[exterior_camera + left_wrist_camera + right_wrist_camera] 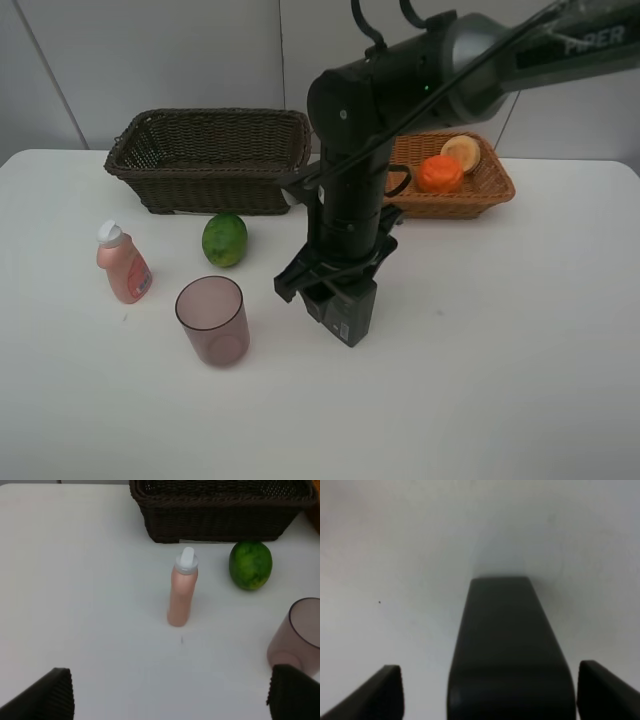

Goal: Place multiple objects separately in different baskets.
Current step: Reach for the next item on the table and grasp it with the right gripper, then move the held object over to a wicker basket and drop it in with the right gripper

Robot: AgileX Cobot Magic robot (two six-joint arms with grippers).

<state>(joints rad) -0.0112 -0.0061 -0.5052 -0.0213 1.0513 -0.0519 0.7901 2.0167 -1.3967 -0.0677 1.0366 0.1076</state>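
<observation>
- Table (500,350): white, with two woven baskets along its far edge and loose things on its left half.
- Dark basket (205,113): deep and brown, at the far left; nothing shows inside it.
- Light basket (497,187): shallower and orange-tan, at the far right. It holds an orange (439,173) and a paler round fruit (461,152), which touch each other. The right arm hides its near-left corner.
- Green fruit (225,239): on the table just in front of the dark basket.
- Pink bottle (124,265): white cap, upright, towards the left edge.
- Cup (212,320): mauve, see-through, upright with its mouth up. It stands nearer the front edge than the fruit and close to the right arm.
- Right gripper (492,690): lowered at mid-table, its jaws apart on either side of a dark box (507,645), with a gap showing on each side. The box stands upright.
- Left gripper (170,697): spread wide and holding nothing, above bare table and facing the pink bottle.
</observation>
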